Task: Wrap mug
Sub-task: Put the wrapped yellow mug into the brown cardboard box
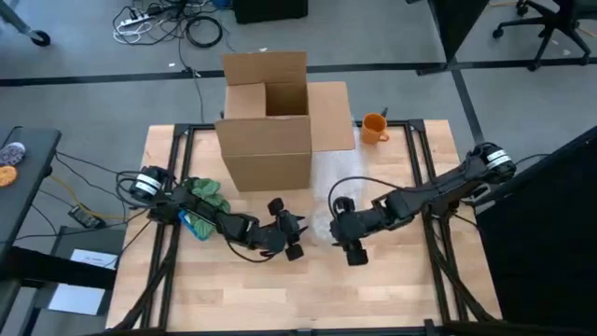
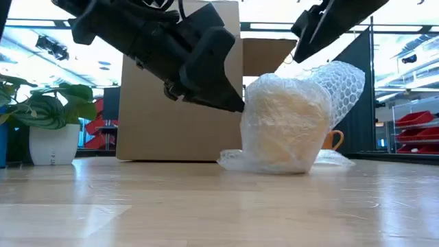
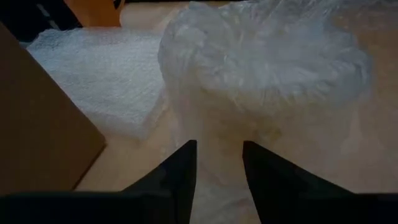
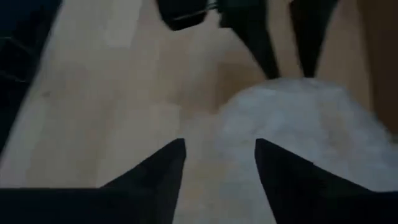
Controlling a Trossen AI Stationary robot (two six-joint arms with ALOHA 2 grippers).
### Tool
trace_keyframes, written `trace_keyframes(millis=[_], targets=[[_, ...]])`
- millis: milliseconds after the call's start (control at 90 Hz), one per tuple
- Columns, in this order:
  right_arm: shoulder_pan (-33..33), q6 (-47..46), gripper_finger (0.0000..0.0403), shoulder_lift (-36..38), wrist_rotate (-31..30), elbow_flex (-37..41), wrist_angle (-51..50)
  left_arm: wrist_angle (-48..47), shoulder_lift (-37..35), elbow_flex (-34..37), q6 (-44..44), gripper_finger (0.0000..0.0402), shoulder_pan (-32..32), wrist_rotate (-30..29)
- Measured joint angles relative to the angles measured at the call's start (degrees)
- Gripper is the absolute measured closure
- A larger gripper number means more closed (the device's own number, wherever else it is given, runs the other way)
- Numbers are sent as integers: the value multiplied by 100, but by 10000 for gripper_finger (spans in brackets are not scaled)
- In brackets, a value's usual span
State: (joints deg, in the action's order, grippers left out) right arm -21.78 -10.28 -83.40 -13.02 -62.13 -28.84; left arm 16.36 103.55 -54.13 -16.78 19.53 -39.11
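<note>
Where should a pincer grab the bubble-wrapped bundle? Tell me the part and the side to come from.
Take the wrapped bundle around its rounded middle, coming level from a side, fingers straddling it. It stands upright on the table, fat and barrel-shaped. The loose flap sticking up at one side and the skirt of wrap at its foot would likely just slip or unwind.

An office-like lab: grey carpet, rolling chairs [image 1: 546,23], floor cables [image 1: 163,23], red storage bins [image 2: 411,127].
</note>
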Motion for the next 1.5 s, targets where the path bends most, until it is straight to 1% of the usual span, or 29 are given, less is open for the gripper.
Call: trace_keyframes(millis=[67, 133, 267, 389, 456, 611, 789, 933, 1133, 1411, 1500], targets=[[-16, 27, 190, 0, -92, 9, 27, 0, 0, 0, 0, 285, 0, 0], [26, 104, 172, -57, -75, 94, 269, 2, 0, 0, 0, 285, 0, 0], [177, 140, 153, -390, -47, 286, 616, 6, 0, 0, 0, 285, 0, -2], [390, 153, 152, -922, -382, 298, 655, -4, 0, 0, 0, 285, 0, -2], [505, 213, 154, -1193, -446, 267, 744, -22, 0, 0, 0, 285, 0, -15], [690, 301, 156, -1696, -197, 240, 935, -89, 0, 1, 0, 285, 0, -22], [717, 302, 162, -1728, -68, 245, 979, -74, 0, 1, 0, 285, 0, -18], [764, 293, 181, -1639, 40, 280, 1000, -44, 0, 2, 0, 285, 0, -15], [897, 278, 226, -1637, 298, 280, 1001, -101, -190, 2, 146, 285, 11, 13], [892, 282, 309, -1625, 313, 280, 1031, -160, -1107, 1, 774, 285, 159, -16], [892, 286, 327, -1613, 314, 280, 1035, -236, -1415, 0, 1003, 285, 259, -24]])
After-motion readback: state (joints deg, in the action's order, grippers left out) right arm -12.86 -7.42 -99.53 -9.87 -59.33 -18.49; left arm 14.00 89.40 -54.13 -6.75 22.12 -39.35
